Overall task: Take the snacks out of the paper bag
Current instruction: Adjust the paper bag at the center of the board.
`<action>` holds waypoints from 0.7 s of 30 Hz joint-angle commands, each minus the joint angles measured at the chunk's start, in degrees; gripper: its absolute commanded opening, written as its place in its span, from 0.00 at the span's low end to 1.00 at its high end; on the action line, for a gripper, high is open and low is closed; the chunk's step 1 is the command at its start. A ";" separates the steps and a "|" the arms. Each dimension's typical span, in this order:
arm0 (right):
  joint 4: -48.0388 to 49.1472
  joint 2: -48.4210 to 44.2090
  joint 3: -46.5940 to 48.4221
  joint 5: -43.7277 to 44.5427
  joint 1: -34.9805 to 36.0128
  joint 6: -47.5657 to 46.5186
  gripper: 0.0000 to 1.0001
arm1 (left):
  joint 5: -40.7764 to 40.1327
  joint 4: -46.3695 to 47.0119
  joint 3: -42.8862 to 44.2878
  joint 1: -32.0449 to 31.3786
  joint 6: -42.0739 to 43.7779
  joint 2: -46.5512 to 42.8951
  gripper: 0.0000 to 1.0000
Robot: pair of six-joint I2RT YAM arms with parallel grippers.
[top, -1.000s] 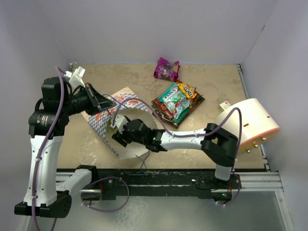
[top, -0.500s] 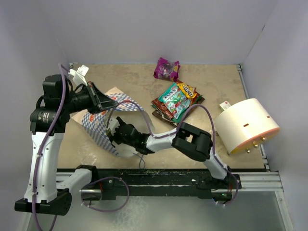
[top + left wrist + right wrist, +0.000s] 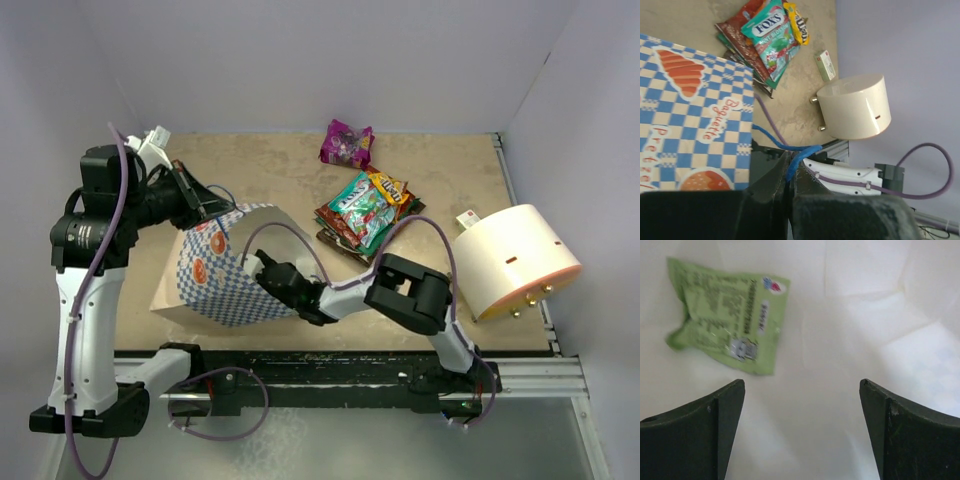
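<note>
Left gripper (image 3: 790,172) clenched on thin blue string handle (image 3: 802,152) of cream paper bag with blue-white checkered band (image 3: 225,275). The bag sits just below those fingers, its opening facing the right arm. Right gripper (image 3: 802,390) is inside the bag, fingers (image 3: 695,432) spread wide with nothing between them. small flat green shiny packet (image 3: 730,322) lies on the white bag wall ahead of the fingers, toward the view's left one, not touching. pile of shiny snack packets (image 3: 365,210) lies on tan table (image 3: 450,170) outside the bag, well apart from both grippers. magenta-purple packet (image 3: 346,142) lies beyond the pile. large cream-peach cylinder (image 3: 512,258) is further off to the right.
</note>
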 commanded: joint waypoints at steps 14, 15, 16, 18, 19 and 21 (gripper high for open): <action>0.93 -2.65 2.97 -20.97 0.59 -5.79 1.00 | 9.49 13.31 -0.02 0.34 -1.42 1.74 0.00; 0.99 -1.15 4.90 -22.38 0.69 -4.86 1.00 | 10.12 13.26 0.14 0.34 -1.62 2.34 0.00; 1.27 0.10 6.47 -23.40 0.78 -3.96 0.99 | 10.37 13.23 0.22 0.34 -1.64 2.56 0.00; 1.49 2.74 9.53 -24.71 1.00 -2.38 1.00 | 11.48 13.83 -0.13 0.30 -2.04 3.04 0.00; 1.27 3.93 11.04 -24.68 1.05 -1.81 1.00 | 12.14 14.24 -0.67 0.34 -2.45 3.09 0.00; -0.20 6.53 14.61 -22.42 1.28 -0.83 1.00 | 13.70 14.84 -1.85 0.22 -3.19 3.28 0.00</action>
